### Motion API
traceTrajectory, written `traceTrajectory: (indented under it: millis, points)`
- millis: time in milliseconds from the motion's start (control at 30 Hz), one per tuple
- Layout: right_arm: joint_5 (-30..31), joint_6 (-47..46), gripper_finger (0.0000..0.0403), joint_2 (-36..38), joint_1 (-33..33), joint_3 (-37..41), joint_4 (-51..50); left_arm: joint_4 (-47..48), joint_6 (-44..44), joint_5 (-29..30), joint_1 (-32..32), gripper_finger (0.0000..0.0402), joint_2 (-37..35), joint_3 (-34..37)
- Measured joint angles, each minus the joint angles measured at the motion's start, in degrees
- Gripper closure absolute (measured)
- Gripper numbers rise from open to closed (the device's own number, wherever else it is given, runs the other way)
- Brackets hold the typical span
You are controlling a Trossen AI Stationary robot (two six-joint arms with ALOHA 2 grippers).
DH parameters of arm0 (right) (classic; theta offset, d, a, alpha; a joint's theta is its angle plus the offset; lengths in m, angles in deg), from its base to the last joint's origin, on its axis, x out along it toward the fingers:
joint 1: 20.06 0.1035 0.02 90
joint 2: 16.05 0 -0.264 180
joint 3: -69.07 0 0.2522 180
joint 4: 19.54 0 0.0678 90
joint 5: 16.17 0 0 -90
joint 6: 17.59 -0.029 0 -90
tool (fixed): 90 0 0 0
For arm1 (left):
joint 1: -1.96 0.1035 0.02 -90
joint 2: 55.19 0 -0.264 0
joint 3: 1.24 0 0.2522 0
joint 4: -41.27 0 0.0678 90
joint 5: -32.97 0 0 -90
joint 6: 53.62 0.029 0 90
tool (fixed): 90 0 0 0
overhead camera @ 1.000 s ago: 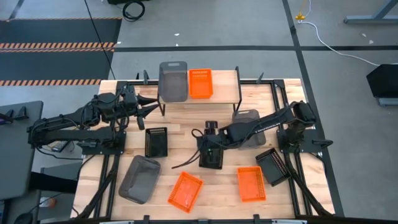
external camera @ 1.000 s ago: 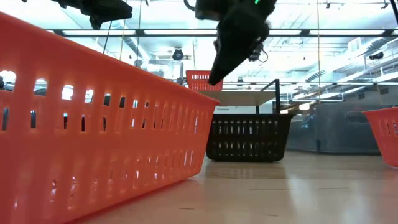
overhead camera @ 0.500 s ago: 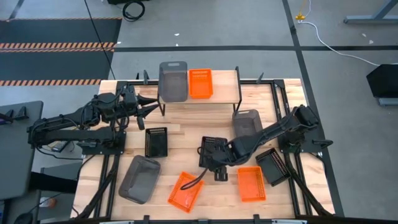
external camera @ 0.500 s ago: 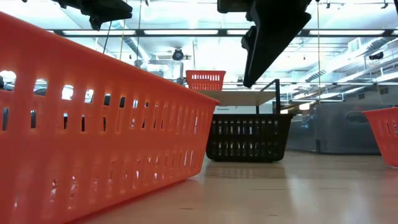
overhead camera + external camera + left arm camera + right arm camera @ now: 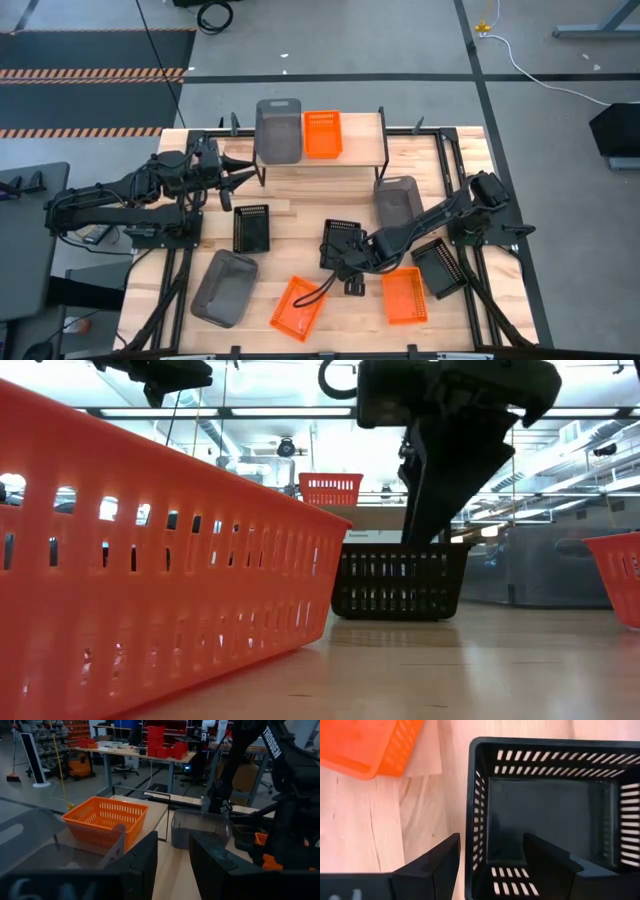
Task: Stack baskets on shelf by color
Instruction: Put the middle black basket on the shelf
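Note:
The shelf (image 5: 362, 136) stands at the far side, with a grey basket (image 5: 278, 128) and an orange basket (image 5: 322, 133) side by side on its plank. Seven more baskets rest on the table. My right gripper (image 5: 348, 262) is open over the middle black basket (image 5: 338, 240). In the right wrist view its fingers straddle that basket's end wall (image 5: 476, 840), one outside and one inside, and I see no touch. My left gripper (image 5: 243, 170) waits open by the shelf's left end, facing the shelf baskets (image 5: 106, 819).
On the table: a black basket (image 5: 251, 228) at left, a grey one (image 5: 397, 200) and a black one (image 5: 438, 268) at right. Near the front edge lie a grey basket (image 5: 225, 288) and two orange ones (image 5: 298, 307) (image 5: 404, 296). The shelf's right third is bare plank.
My right arm has swung toward the table's near edge and come down, so its fingers now reach the middle black basket's rim. The left arm has kept still.

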Motion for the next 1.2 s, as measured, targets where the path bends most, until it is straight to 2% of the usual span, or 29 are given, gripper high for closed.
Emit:
traceTrajectory:
  millis: [267, 467, 600, 767, 833, 1000, 1200]
  points:
    - [0.3, -1.2, 0.0180, 0.0, 0.0, 5.5, 5.2, 0.0, 0.0, 0.0, -0.1, 0.0285, 0.0, 0.0]
    - [4.8, 0.9, 0.0206, 0.0, -1.2, 8.3, 6.3, 0.0, 0.1, 0.0, -0.1, 0.0285, 0.0, 0.0]
    - [7.3, 3.7, 0.0259, 0.0, -1.1, 8.4, 6.4, 0.0, 0.1, 0.0, -0.1, 0.0285, 0.0, 0.0]
    - [7.2, 8.1, 0.0365, 0.0, -1.2, 8.4, 6.4, -0.1, 0.1, 0.0, -0.1, 0.0285, 0.0, 0.0]
    - [6.9, 9.5, 0.0391, 0.0, -1.2, 8.4, 6.2, -0.1, 0.1, 0.0, -0.1, 0.0285, 0.0, 0.0]
    - [7.9, 10.9, 0.0392, 0.1, -1.2, 2.6, -4.4, 0.0, 0.1, 0.0, -0.1, 0.0285, 0.0, 0.0]
    - [14.8, 13.9, 0.0393, 0.2, -0.5, -12.4, -26.3, 0.0, 0.1, 0.0, -0.1, 0.0285, 0.0, 0.0]
